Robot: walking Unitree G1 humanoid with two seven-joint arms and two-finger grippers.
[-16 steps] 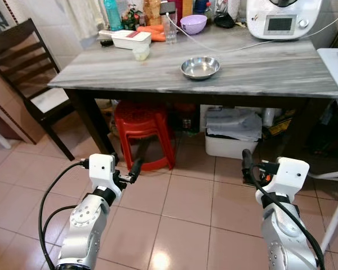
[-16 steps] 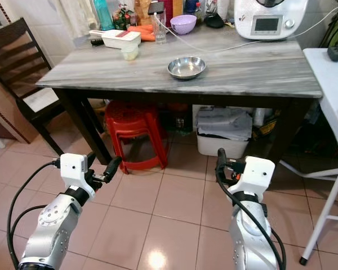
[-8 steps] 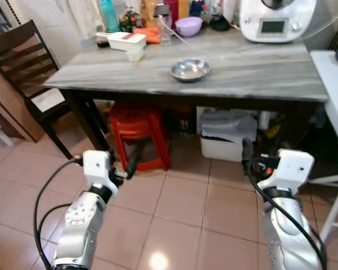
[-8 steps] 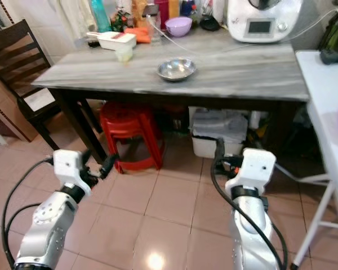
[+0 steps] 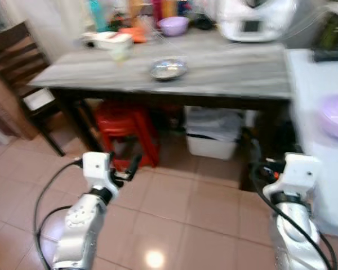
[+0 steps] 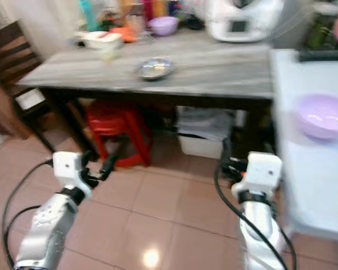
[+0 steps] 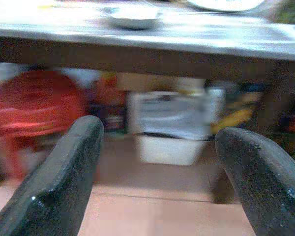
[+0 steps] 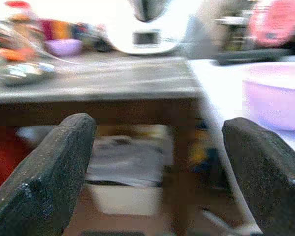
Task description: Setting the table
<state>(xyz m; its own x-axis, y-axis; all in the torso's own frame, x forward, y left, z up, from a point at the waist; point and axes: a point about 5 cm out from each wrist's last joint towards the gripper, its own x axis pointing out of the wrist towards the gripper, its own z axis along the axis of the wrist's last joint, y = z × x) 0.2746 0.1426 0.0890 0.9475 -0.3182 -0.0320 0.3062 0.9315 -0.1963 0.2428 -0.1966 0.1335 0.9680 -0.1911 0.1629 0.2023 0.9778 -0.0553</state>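
Your camera has swung right since a second ago: the grey table [image 6: 214, 70] slid toward 10 o'clock and a white table [image 6: 310, 169] with a lilac bowl [image 6: 325, 116] came in at 3 o'clock. That bowl looks like your next pick for the setting. The steel bowl [image 5: 168, 68] sits at 12 o'clock on the grey table. Both grippers, left [image 7: 157, 177] and right [image 8: 160, 172], hang low with fingers spread wide, holding nothing. The right wrist view brings the lilac bowl close; the left wrist view shows the red stool [image 7: 34, 105].

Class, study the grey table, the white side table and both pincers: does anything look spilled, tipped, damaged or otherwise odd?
Nothing stands out. The steel bowl sits upright on the grey table, the lilac bowl upright on the white table.
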